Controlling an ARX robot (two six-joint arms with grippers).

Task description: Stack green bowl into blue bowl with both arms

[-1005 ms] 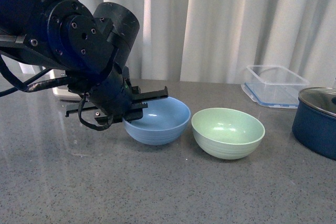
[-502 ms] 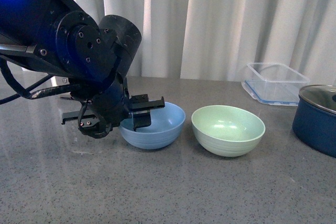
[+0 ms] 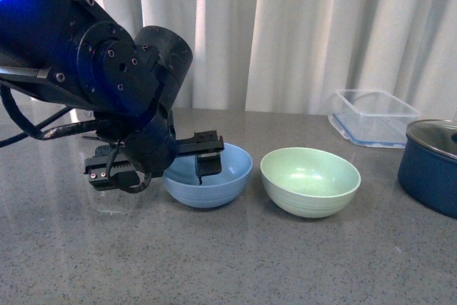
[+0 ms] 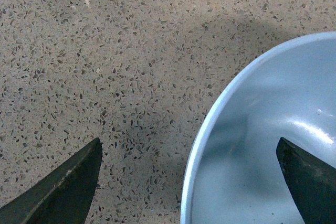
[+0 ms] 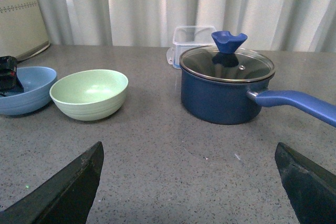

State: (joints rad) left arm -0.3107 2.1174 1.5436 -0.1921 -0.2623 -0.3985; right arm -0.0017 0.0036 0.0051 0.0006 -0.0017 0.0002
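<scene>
Left gripper (image 3: 151, 167) straddles rim of blue bowl (image 3: 223, 187); green bowl (image 3: 310, 180) beside, pot (image 3: 428, 175) beyond.

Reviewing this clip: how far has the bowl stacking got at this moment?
Done: nothing is stacked. The green bowl sits on the table beside the blue bowl, untouched. In hand: the left pincer is open astride the blue bowl's rim, one finger inside, one outside. The right pincer is open, away from both bowls. Left: gripping, lifting the green bowl and setting it into the blue one.
</scene>
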